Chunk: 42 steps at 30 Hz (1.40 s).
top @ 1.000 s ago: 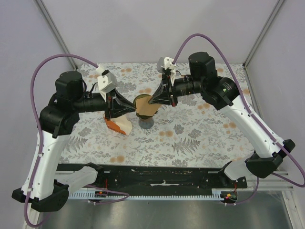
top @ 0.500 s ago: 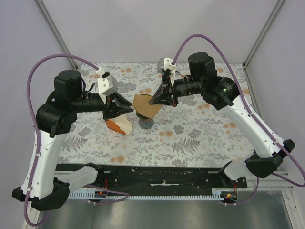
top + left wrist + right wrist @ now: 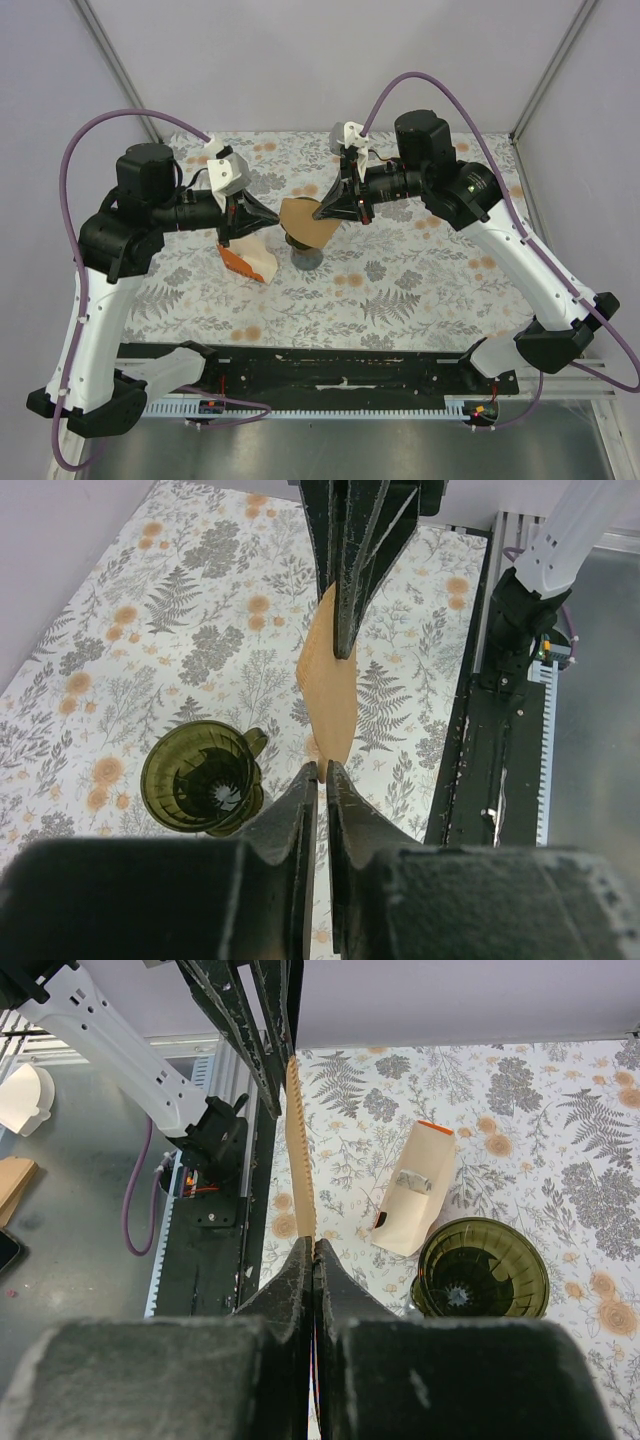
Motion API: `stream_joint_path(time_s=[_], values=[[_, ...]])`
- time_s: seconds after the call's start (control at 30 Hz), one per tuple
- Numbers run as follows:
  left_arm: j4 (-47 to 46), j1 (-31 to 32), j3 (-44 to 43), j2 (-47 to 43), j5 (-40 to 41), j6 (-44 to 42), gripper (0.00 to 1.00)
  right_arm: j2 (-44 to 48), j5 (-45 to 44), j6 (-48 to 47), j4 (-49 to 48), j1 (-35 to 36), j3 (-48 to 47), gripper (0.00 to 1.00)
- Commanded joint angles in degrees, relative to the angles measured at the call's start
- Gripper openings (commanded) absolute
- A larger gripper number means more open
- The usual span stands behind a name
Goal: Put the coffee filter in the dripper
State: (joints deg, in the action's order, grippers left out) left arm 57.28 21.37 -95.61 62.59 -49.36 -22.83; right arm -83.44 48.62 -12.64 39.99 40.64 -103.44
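Currently right gripper [image 3: 312, 1245] and left gripper [image 3: 322, 770] both pinch opposite edges of the coffee filter [image 3: 305, 222], flat and edge-on above the dripper [image 3: 200, 778], so I reckon pulling apart tears it, or lowering it unopened tips the dripper.

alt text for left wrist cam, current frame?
The coffee filter, seen edge-on, is held in the air between the left gripper, pinching its near end, and the right gripper, pinching its far end. The empty dripper stands upright on the floral table, off to one side.
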Motion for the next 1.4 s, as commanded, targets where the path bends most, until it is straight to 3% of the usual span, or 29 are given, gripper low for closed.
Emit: stream_joint_path(time_s=[0.0,0.23,1.1,1.37], values=[[-2.3,0.2,-0.3,-0.2,1.5,-0.9,0.12,0.0,0.9,-0.3,-0.2,0.0,-2.6,0.0],[-3.0,0.3,0.4,-0.3,1.5,0.2,0.11,0.3,1.7,-0.5,-0.1,0.0,-2.5,0.0],[-6.6,0.2,2.4,-0.4,-3.9,7.2,0.24,-0.4,-1.0,0.5,-0.4,0.0,-3.2,0.0],[-9.4,0.2,4.2,-0.9,-3.7,11.2,0.22,-0.7,-1.0,0.8,-0.7,0.0,-3.3,0.0]])
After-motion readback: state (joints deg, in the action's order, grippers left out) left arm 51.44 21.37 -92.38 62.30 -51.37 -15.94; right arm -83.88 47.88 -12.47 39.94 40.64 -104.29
